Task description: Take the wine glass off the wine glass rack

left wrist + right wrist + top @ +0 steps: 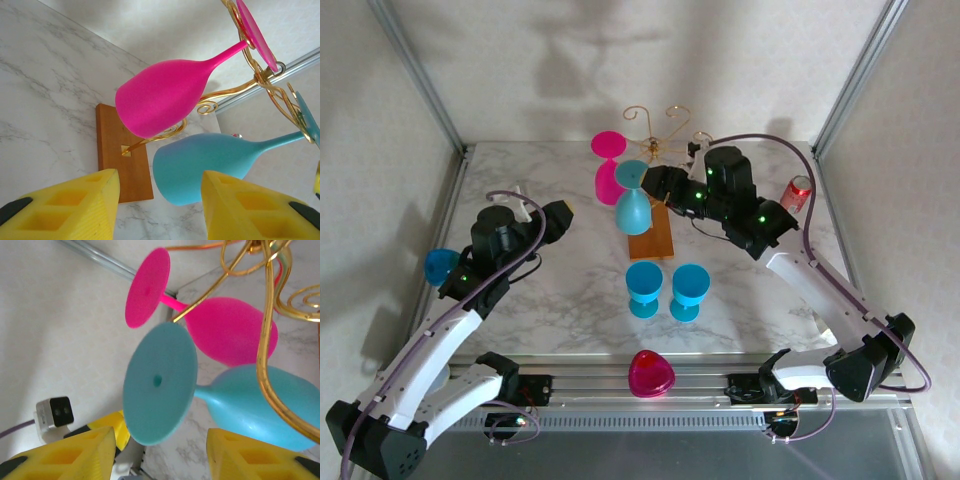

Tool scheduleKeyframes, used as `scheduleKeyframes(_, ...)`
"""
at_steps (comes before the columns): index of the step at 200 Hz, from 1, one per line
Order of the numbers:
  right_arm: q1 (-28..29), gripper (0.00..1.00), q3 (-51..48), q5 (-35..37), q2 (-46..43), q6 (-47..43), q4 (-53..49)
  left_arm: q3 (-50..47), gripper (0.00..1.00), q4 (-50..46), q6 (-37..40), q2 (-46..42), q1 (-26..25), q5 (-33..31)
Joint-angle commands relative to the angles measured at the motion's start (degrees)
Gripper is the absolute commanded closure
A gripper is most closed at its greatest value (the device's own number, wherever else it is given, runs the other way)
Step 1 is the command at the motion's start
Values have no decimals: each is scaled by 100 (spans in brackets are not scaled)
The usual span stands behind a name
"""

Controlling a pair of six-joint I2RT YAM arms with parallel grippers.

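The wine glass rack (658,128) is a gold wire stand on an orange-brown wooden base (652,238) at the back middle of the table. A pink wine glass (608,166) and a teal wine glass (632,203) hang upside down from its arms. My right gripper (652,182) is open just right of the teal glass. In the right wrist view the teal glass's round foot (159,382) sits a little beyond the right gripper (161,437), untouched. My left gripper (565,212) is open to the left of the rack. The teal bowl (200,162) lies beyond the left gripper (160,182).
Two blue glasses (643,288) (689,292) stand in front of the wooden base. A pink glass (651,373) lies at the near edge. A blue glass (441,265) is behind the left arm, and a red can (797,192) is at the right.
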Motion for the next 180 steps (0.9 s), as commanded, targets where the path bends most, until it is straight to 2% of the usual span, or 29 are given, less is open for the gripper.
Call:
scheduleKeyframes(1, 32, 50, 62, 183, 57, 126, 405, -39, 54, 68, 90, -111, 74, 61)
scheduleKeyframes(38, 43, 51, 89, 33, 215, 236, 477, -61, 54, 61, 98, -103, 102, 67)
scheduleKeyframes(67, 32, 55, 31, 61, 243, 300, 576, -41, 54, 28, 117, -111, 120, 78)
scheduleKeyframes(126, 37, 71, 0, 145, 266, 390, 674, -48, 54, 4, 143, -128, 165, 93)
scheduleKeyframes(180, 35, 75, -31, 171, 281, 422, 648, -57, 54, -38, 152, -154, 189, 104)
